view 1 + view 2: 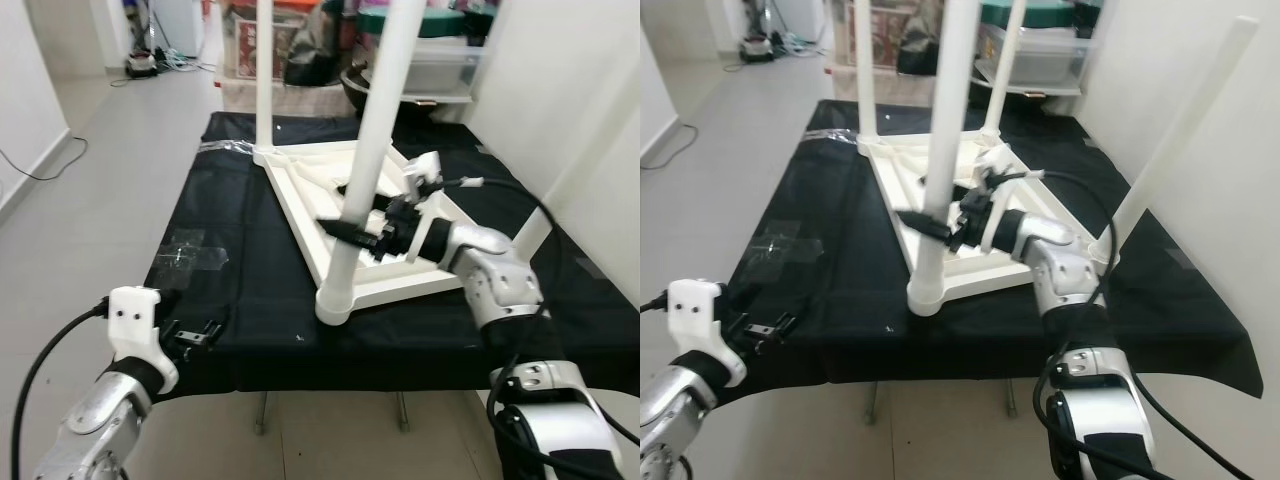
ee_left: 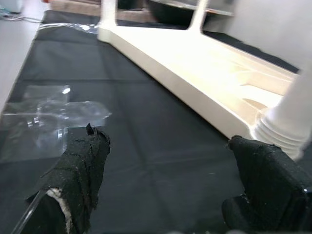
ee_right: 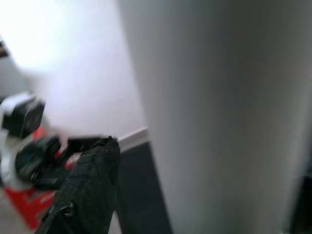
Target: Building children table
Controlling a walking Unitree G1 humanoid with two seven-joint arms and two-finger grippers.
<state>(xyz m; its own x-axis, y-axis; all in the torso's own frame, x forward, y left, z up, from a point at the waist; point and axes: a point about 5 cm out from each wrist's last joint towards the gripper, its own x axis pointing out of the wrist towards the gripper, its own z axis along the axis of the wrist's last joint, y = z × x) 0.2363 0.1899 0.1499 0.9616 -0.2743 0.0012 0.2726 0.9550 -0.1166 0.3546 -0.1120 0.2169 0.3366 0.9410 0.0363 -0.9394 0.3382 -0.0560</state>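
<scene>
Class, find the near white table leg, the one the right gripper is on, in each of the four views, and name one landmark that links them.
Left eye view: near leg, centre, right gripper on it.
Right eye view: left of centre.
Left wrist view: its ribbed base at the edge.
Right wrist view: broad pale column.
Shared landmark: black cloth.

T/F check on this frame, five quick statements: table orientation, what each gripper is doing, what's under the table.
1. The white table top lies upside down, legs pointing up. True.
2. The right gripper is at the near leg, jaws open around it. True.
3. The left gripper holds a leg. False: its jaws are open, holding nothing, over the black cloth's near edge.
4. The table lies on bare floor. False: it lies on the black cloth.
5. Clear tape is stuck on the cloth. True.
</scene>
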